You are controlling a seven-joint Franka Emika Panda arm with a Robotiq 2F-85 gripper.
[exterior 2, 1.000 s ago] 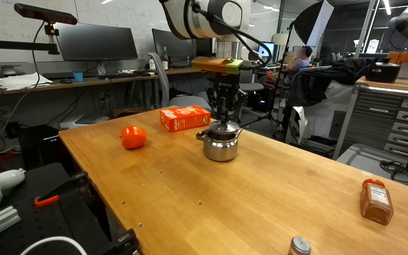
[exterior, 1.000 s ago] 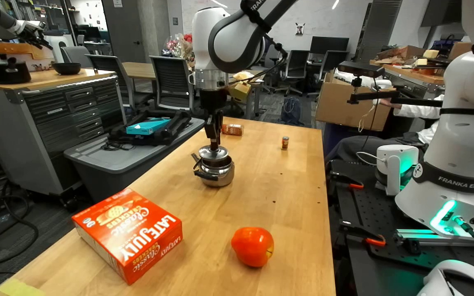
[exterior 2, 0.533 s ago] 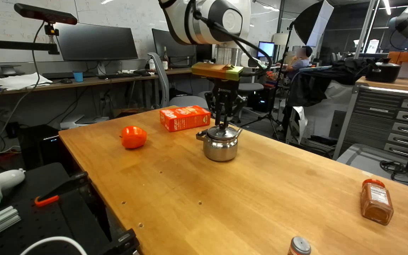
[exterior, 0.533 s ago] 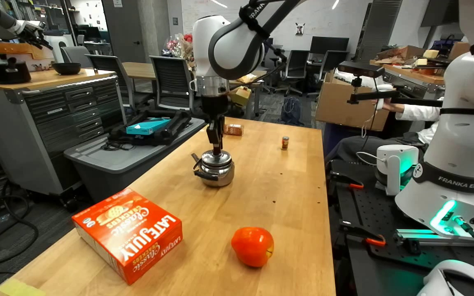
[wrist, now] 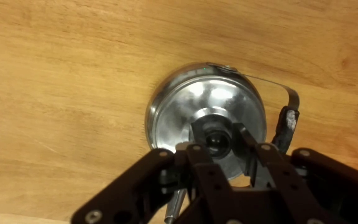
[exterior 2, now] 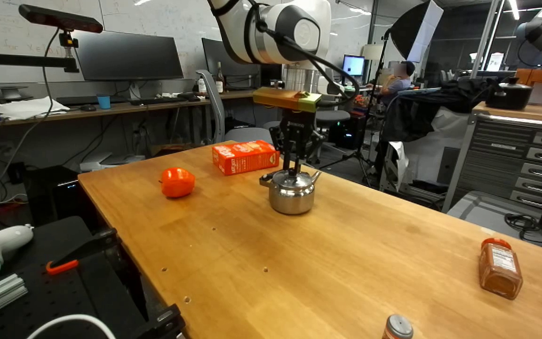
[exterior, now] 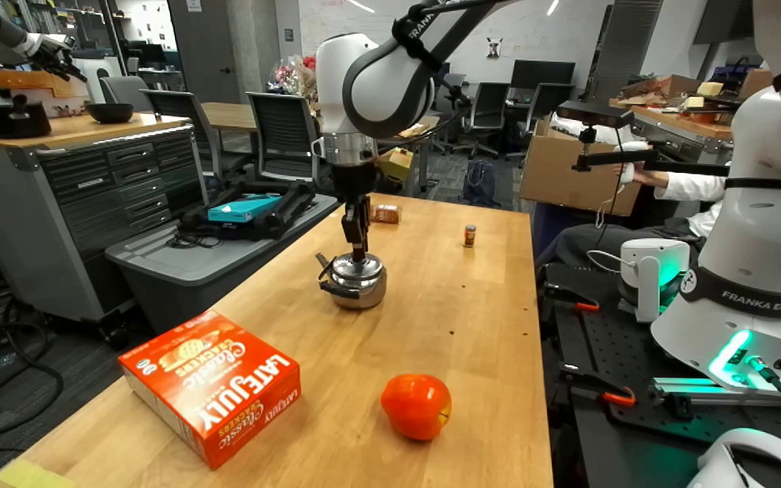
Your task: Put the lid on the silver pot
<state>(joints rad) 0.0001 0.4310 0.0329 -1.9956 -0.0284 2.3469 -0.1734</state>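
Observation:
The silver pot [exterior: 369, 297] stands upright on the wooden table; it also shows in an exterior view [exterior 2: 292, 202] and in the wrist view [wrist: 150, 119]. The lid [wrist: 177, 109] lies flat over the pot's mouth and looks seated; it shows too in both exterior views [exterior: 371, 268] [exterior 2: 306, 180]. My gripper [wrist: 215, 128] points straight down, with one finger on each side of the lid's dark knob [wrist: 218, 142]. The fingertips are closed on the knob. In the exterior views the gripper [exterior: 359, 257] [exterior 2: 291, 170] is low at the lid, and the fingers partly hide the knob.
An orange cracker box [exterior: 214, 383] and a red-orange fruit [exterior: 417, 407] lie on the table. A spice jar [exterior 2: 500, 268] and a small shaker [exterior 2: 398, 327] are also on it. The pot's side handle [wrist: 286, 129] and spout [wrist: 174, 207] stick out.
My gripper has come down with the lid, which was raised and tilted over the pot one second ago and now lies flat on it. The fingers are still closed on the knob.

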